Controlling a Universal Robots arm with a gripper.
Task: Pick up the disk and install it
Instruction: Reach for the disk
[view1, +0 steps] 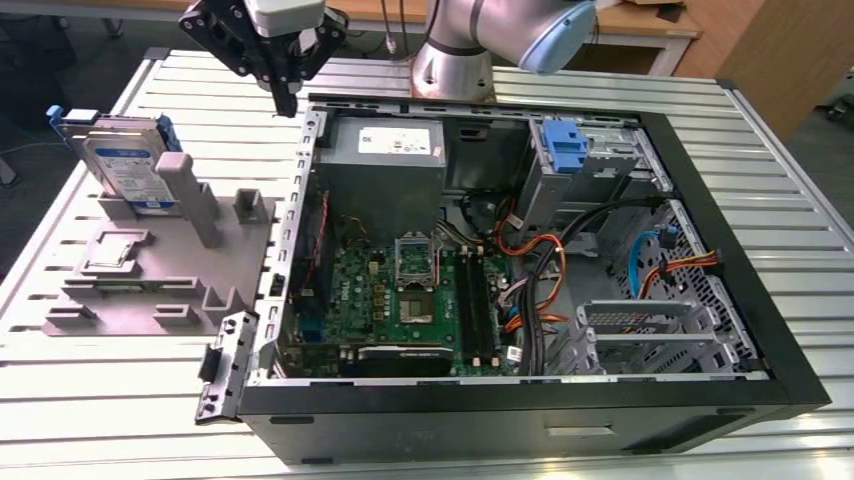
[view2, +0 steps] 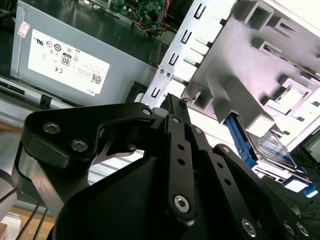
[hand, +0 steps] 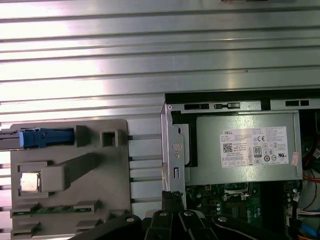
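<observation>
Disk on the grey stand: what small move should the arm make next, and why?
Probably shift toward the exterior view's left: the gripper hangs empty and shut near the case wall, while the disk stands untouched in its grey stand.

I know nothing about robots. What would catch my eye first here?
The open computer case, green circuit board exposed, dominates the slatted metal table. On the exterior view's left, the disk stands upright in a grey holder. The black gripper hangs between them, holding nothing.
</observation>
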